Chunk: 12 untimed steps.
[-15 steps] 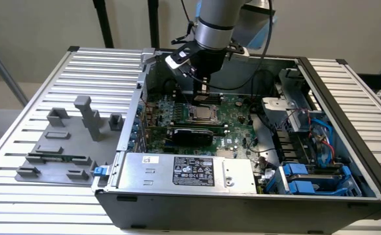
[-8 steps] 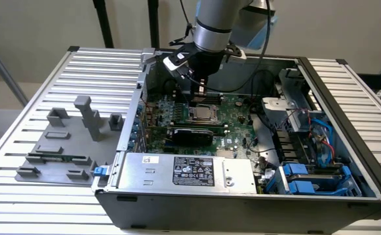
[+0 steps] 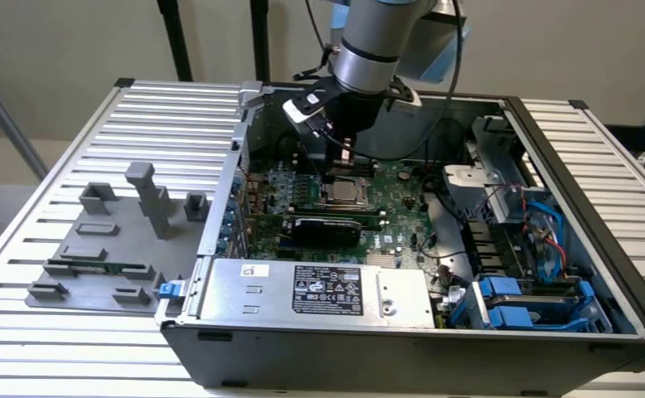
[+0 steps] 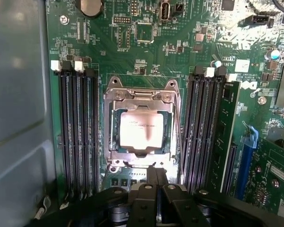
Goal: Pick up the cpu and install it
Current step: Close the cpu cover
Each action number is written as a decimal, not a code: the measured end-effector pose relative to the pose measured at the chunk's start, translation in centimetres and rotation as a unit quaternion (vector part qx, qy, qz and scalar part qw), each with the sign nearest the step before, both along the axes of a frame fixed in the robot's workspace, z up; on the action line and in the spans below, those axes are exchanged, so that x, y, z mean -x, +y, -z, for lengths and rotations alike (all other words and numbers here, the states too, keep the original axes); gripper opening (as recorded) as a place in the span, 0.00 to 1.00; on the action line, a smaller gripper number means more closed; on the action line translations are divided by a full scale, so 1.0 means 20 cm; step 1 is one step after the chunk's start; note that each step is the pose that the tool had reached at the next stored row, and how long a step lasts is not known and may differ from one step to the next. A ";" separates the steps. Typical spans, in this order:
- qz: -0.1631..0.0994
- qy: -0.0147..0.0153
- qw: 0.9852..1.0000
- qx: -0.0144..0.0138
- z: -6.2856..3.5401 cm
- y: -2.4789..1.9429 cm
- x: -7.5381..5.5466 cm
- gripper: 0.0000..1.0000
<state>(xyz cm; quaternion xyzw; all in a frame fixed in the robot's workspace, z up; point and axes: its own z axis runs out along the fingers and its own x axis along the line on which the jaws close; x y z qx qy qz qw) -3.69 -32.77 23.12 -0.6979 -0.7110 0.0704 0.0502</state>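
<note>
Silvery-beige square metal-topped cpu (image 4: 141, 131) lies flat in the metal-framed black socket (image 4: 139, 94) on the green motherboard (image 4: 146, 52), toward the far side of the open grey computer case (image 3: 411, 356). The black gripper (image 4: 156, 182) hangs just beside the socket's rim, fingers pressed together, clear of the chip.
</note>
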 end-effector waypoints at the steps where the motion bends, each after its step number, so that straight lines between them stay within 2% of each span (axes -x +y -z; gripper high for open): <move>1: 0.000 0.000 1.000 0.000 0.009 0.000 0.00 0.11; 7: 0.000 0.000 1.000 0.000 0.064 0.001 0.01 0.11; 12: 0.000 0.000 1.000 0.000 0.110 0.012 0.02 0.11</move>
